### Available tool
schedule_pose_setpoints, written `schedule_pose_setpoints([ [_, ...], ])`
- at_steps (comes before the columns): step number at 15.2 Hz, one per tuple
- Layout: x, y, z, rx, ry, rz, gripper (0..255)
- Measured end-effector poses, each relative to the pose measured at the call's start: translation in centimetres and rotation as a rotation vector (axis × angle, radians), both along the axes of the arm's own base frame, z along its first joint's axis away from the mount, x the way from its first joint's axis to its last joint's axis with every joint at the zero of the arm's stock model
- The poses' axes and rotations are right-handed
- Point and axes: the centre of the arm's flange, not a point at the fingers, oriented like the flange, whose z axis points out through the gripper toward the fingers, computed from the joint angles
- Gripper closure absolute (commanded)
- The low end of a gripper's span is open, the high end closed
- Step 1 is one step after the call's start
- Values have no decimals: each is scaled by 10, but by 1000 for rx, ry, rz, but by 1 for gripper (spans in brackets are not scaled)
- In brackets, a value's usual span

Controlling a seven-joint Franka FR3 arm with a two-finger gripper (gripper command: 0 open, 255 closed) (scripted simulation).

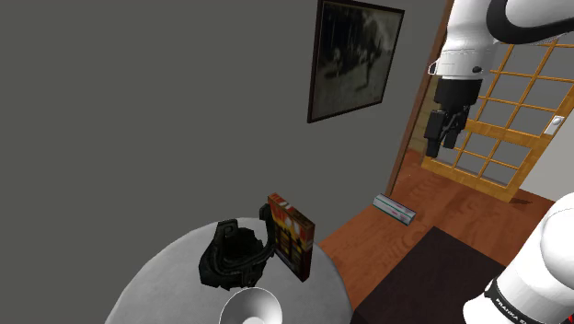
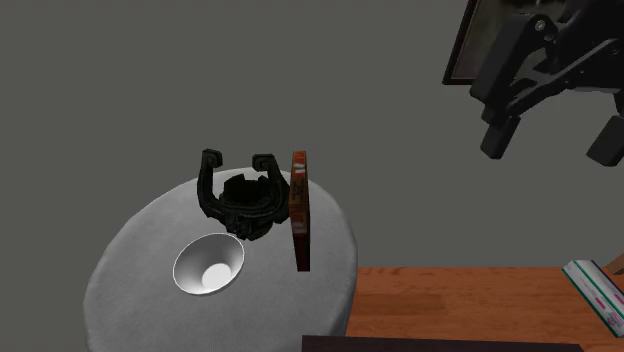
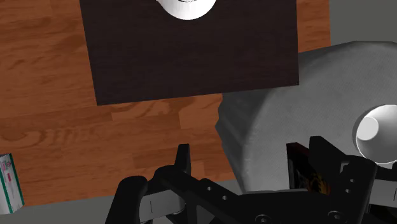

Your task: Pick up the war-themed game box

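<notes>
Early days here: this is the approach, nothing grasped yet. The claw (image 1: 445, 133) hangs high over the wooden floor (image 1: 432, 198), fingers spread apart and empty, well apart from the target. Down on the round grey table (image 1: 166, 267) stands the game box (image 1: 290, 235), red-orange and dark, upright on its edge near the table's rim. The second exterior view catches it edge-on, a thin slab (image 2: 299, 210). Just beside it sits a black horned helmet-like piece (image 1: 235, 253), and a white bowl (image 1: 250, 308) lies near that.

From the wrist camera, the box (image 3: 298, 167) peeks in as a sliver by one finger, so the aim looks off-centre for now.

What's next, by my reading: bring the claw down and across to the table, turn it so the fingers straddle the box's thin width, and come in from above. The horned piece crowds one face, so the finger on that side has little room
</notes>
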Motion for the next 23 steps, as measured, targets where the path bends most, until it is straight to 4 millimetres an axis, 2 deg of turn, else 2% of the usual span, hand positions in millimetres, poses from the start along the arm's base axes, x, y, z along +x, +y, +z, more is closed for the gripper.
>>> schedule_pose_setpoints([
  [2,4,3,-3,-1,0,3,0],
  [5,21,24,-23,-6,0,17,0],
  [14,85,99,-93,-23,-6,66,0],
  [20,123,157,-136,-33,-11,100,0],
  [23,140,178,-164,-39,-12,116,0],
])
